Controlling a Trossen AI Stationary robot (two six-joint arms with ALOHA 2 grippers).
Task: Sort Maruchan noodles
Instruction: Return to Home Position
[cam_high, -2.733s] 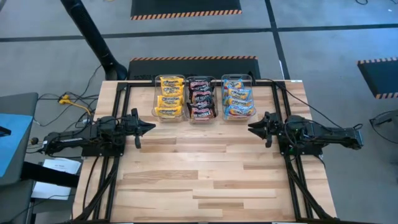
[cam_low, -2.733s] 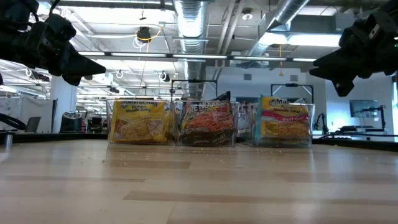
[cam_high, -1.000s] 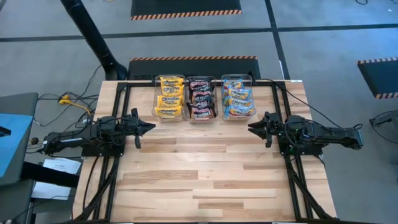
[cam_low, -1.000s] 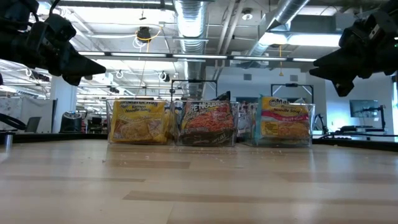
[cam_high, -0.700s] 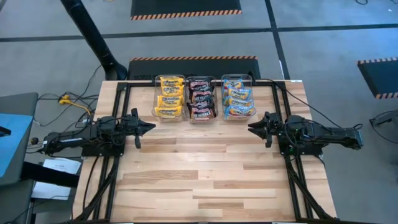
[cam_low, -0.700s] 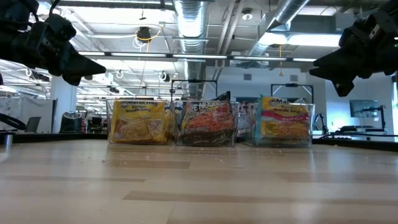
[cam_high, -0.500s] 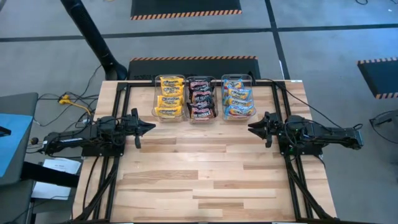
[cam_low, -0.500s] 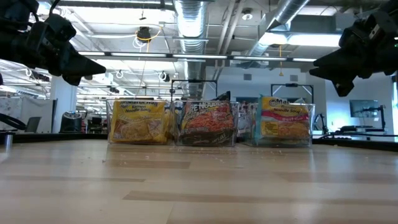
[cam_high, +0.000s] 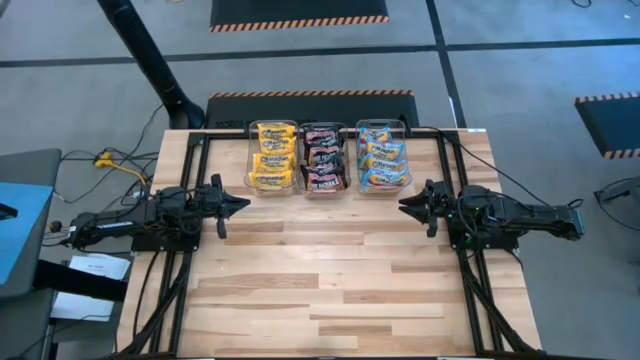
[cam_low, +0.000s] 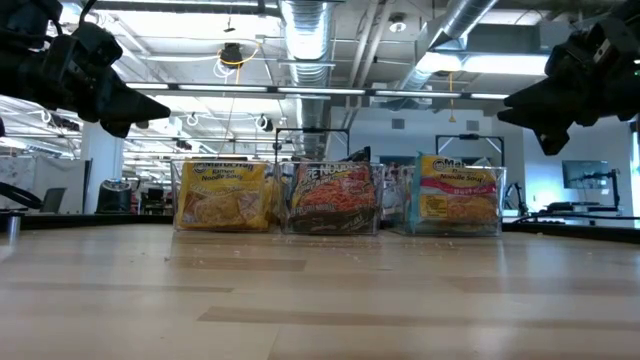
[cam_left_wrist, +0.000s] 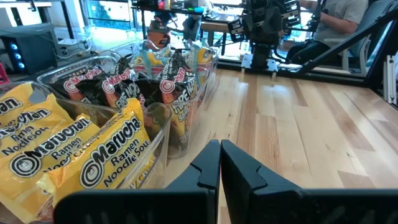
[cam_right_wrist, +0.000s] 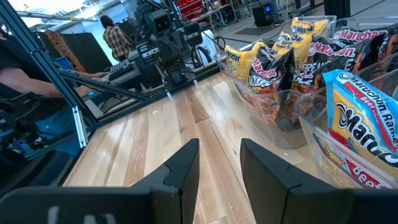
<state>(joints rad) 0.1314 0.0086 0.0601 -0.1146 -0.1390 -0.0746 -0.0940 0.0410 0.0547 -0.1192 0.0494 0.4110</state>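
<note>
Three bins (cam_high: 249, 165) hold yellow packets (cam_high: 272, 157), dark packets (cam_high: 323, 158) and blue packets (cam_high: 383, 158) separately. The left gripper (cam_high: 243, 203) is closed and empty; the right gripper (cam_high: 403, 207) is slightly parted and empty.

High view: even light from overhead. The table (cam_high: 320, 280) is bright, with faint, soft-edged shadows.

Low view: ceiling strip lights (cam_low: 200, 22) burn white across the top of the frame. Against them the left gripper (cam_low: 160, 118) and right gripper (cam_low: 505, 113) are black silhouettes. Pale reflections lie on the boards at the bottom of the frame.

Left wrist view: daylight glow at upper left, and a sheen on the crinkled yellow packets (cam_left_wrist: 68, 155).

Right wrist view: brightest at upper left.
</note>
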